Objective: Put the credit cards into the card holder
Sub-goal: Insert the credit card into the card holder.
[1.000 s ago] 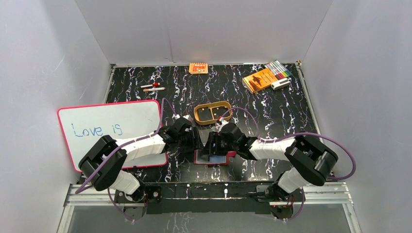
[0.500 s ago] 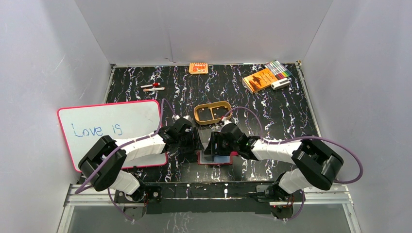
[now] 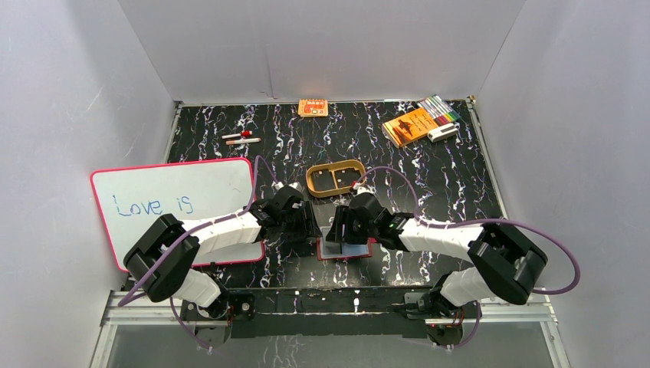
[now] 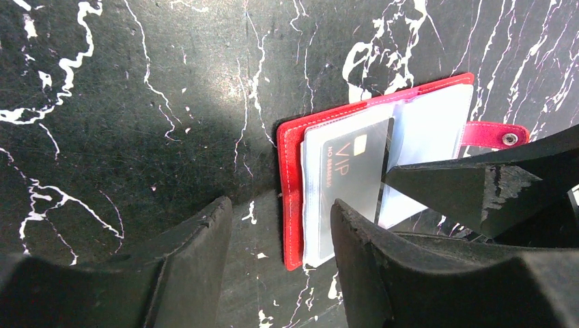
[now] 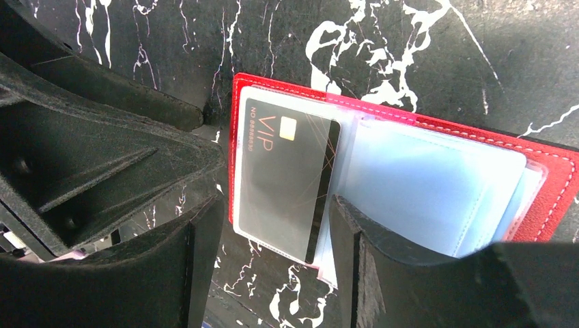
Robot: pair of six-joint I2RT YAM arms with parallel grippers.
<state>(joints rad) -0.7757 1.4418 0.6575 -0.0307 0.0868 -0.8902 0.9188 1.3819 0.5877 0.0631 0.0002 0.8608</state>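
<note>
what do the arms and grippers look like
The left arm and right arm have white links between bulky black joints, with purple cables looping alongside. The left gripper and right gripper each have two matte black wedge-shaped fingers.

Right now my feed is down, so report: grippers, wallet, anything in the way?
Both open: left gripper, right gripper, low over wallet. Wallet open flat, dark VIP card in clear sleeve. Tray beyond, apart.
</note>
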